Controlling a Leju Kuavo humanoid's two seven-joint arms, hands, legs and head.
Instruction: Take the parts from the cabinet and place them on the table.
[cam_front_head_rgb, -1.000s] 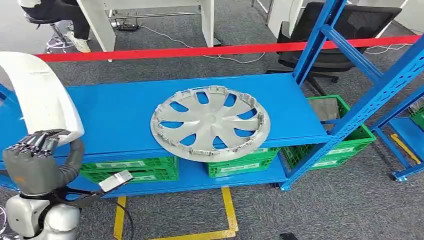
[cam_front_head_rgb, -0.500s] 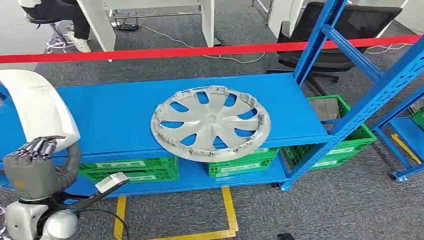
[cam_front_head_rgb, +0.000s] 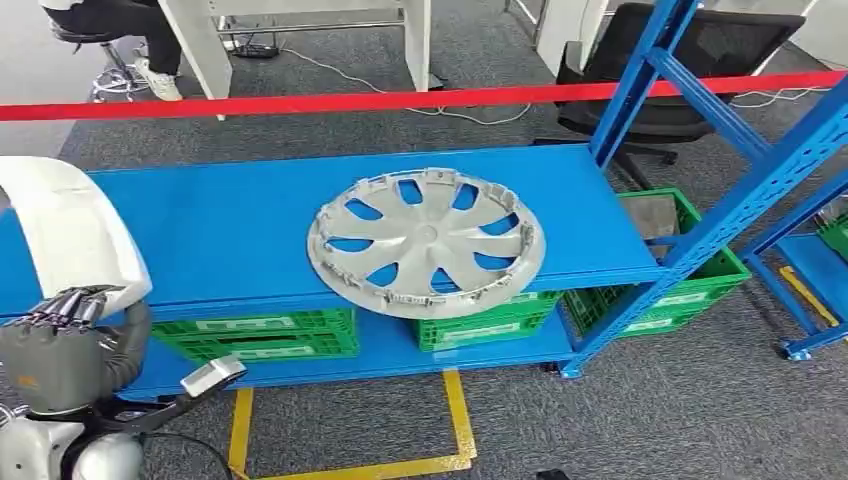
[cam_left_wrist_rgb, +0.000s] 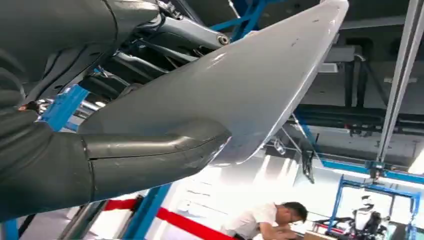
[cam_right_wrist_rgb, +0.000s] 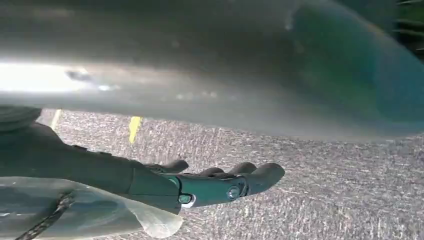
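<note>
Panel: a white curved panel (cam_front_head_rgb: 75, 235) at the head view's left edge, just over the blue shelf's left end; the wrist view shows its smooth pale underside (cam_left_wrist_rgb: 240, 95) running out past the hand
Left hand: the left hand (cam_front_head_rgb: 62, 335) grips the panel's lower end; dark fingers (cam_front_head_rgb: 65, 300) lie on the panel's edge and the thick grey thumb (cam_left_wrist_rgb: 150, 150) presses the underside
Right hand: the right hand (cam_right_wrist_rgb: 200, 185) holds nothing; its dark fingers lie nearly straight and close together over grey carpet; a blurred grey surface sits above it
Hubcap: a silver hubcap (cam_front_head_rgb: 427, 243) lies flat on the shelf, at its front edge, well apart from the panel
Shelf: a blue shelf (cam_front_head_rgb: 230, 220) on a blue rack; green crates (cam_front_head_rgb: 260, 335) stand on the level below it
Floor: grey carpet with yellow tape lines (cam_front_head_rgb: 455, 410)
Beyond: a red bar (cam_front_head_rgb: 400, 100) runs across behind the shelf; a black chair (cam_front_head_rgb: 700, 60) stands past it; a person (cam_left_wrist_rgb: 265, 222) bends over far off in the left wrist view
</note>
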